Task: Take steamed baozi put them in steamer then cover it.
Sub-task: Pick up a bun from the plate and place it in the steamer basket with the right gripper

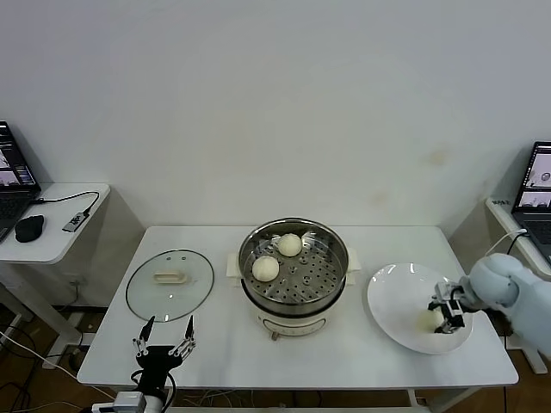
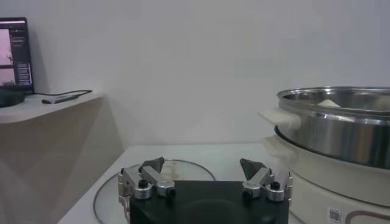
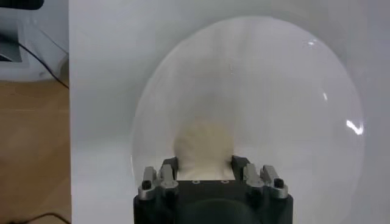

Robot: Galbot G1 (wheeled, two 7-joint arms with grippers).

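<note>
The steel steamer (image 1: 337, 274) stands mid-table on its white base, uncovered, with two cream baozi (image 1: 289, 244) (image 1: 265, 268) on its perforated tray. My right gripper (image 1: 443, 314) is down on the white plate (image 1: 394, 288), its fingers closed against both sides of a third baozi (image 3: 204, 145), which still rests on the plate (image 3: 292, 91). No fourth baozi shows. The glass cover (image 1: 195, 289) with its cream handle lies flat left of the steamer. My left gripper (image 1: 165, 331) is open and empty at the front edge, just short of the cover (image 2: 183, 168).
The steamer (image 2: 341, 125) rises close beside my left gripper (image 2: 204, 165), on its right in the head view. A side table with a mouse (image 1: 29, 227) and laptop stands far left. Another laptop (image 1: 535, 185) stands far right.
</note>
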